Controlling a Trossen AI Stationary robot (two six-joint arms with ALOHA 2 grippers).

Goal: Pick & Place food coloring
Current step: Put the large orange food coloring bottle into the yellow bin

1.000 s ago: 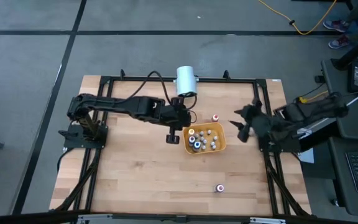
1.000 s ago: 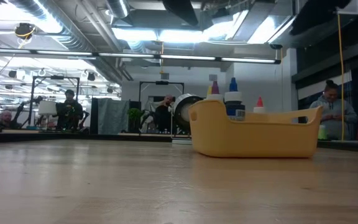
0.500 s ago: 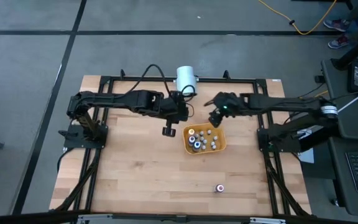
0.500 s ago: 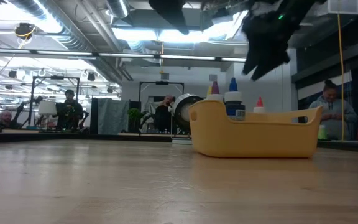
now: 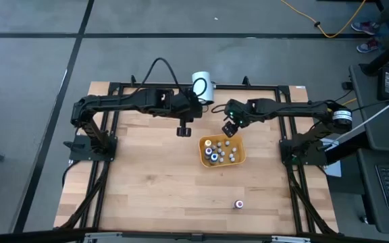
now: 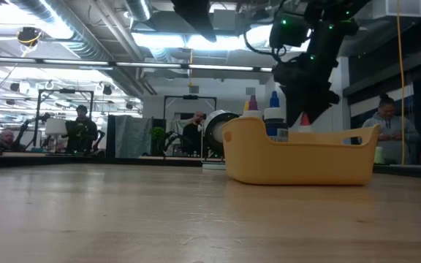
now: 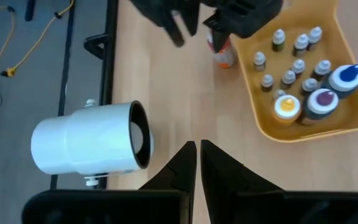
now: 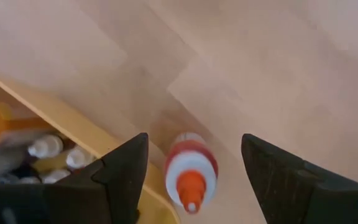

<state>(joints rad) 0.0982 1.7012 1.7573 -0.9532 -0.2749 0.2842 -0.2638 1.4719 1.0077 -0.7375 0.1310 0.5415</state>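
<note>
Right wrist view: food coloring [image 8: 191,169] upright.

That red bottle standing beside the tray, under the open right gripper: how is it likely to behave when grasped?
The red bottle is small, narrow and upright, so a nudge from one finger probably tips it. Its round body may then roll. It stands close to the tray, leaving the right gripper little room on that side.

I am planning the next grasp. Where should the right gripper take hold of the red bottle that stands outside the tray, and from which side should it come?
Grip the red bottle around its body, below the cap, coming straight down from above. It stands upright close beside the tray, and the open right gripper already straddles it, so a side approach would probably hit the tray wall.
</note>
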